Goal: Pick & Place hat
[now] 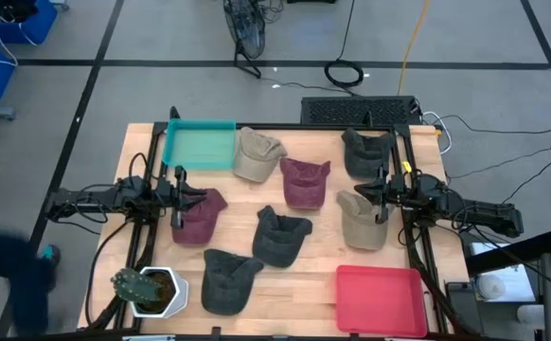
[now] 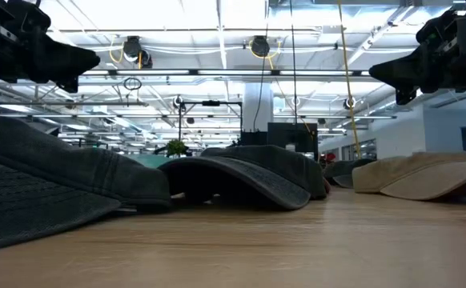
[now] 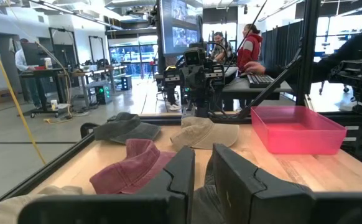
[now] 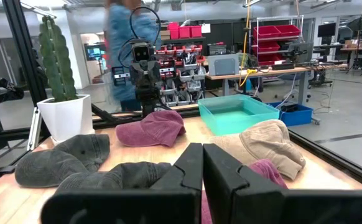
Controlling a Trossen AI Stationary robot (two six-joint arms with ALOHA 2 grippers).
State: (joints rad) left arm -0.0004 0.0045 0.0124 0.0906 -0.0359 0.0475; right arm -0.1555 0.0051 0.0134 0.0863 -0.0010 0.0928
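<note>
Poised at the left edge of the wooden counter (image 1: pixel 304 275), over the maroon hat (image 1: pixel 197 214): left hand (image 1: pixel 178 197), fingers (image 3: pixel 176 173) set narrow with a slim gap between them and nothing visibly held. Directly beneath and just right of that hand, the maroon hat, the nearest cap on this side; crown toward the right and far, brim seemingly toward the near edge, long axis running roughly near to far with a slight slant. Straight beyond it toward the far-left corner, the teal bin (image 1: pixel 200 145); a likely drop point, though the task names none. Judged from this layout, a short drop and a closing of the fingers across the crown needed, rather than any reach across the counter.

Mirrored at the right edge: right hand (image 1: pixel 382 195), fingers pressed fully together and empty, hovering beside the tan hat (image 1: pixel 362 220); brim direction of that cap hard to tell from above. Near it at the near-right corner, the red bin (image 1: pixel 382 296).

Scattered between the two arms: more caps in tan, maroon and dark grey. At the near-left corner, a potted cactus (image 1: pixel 146 289), well clear of the left arm.
</note>
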